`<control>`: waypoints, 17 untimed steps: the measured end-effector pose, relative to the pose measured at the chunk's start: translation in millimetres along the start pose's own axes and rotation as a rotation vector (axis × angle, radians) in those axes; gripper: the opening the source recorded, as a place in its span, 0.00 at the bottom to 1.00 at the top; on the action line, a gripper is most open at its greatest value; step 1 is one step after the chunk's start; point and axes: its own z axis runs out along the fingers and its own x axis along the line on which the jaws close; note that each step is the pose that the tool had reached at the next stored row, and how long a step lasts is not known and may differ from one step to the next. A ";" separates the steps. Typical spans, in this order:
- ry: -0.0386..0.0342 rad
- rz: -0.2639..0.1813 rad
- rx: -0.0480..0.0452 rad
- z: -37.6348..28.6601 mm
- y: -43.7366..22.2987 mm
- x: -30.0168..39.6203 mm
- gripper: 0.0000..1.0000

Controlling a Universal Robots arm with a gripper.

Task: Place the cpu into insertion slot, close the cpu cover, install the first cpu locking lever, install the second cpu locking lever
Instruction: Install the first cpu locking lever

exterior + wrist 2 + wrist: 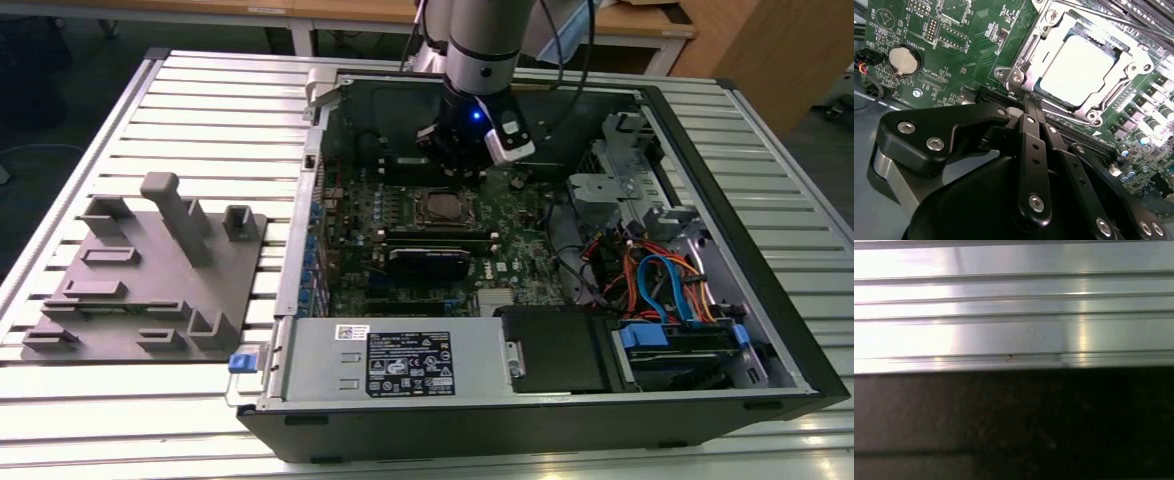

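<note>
Apparently the cpu [1079, 65] is already lying flat in the slot [437, 206], at the centre of the exterior view, metal top facing up. Being square, it has no long axis, and its edges are being kept square with the cover [1040, 46], which looks lowered around it. The gripper [1030, 102] is being held pressed together with nothing pinched, tips at the socket's edge. Likely a lever step: pressure should be kept on the lever alone, off the chip and the board [969, 55].
</note>
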 end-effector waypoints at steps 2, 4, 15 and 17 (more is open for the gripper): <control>-0.0001 0.000 0.0021 0.2 0.2 -0.1 0.10; -0.0002 0.000 0.0023 0.1 0.3 -0.1 0.10; -0.0006 0.000 0.0100 1.7 1.0 -0.1 0.10; -0.0006 0.000 0.0121 1.9 1.0 -0.1 0.10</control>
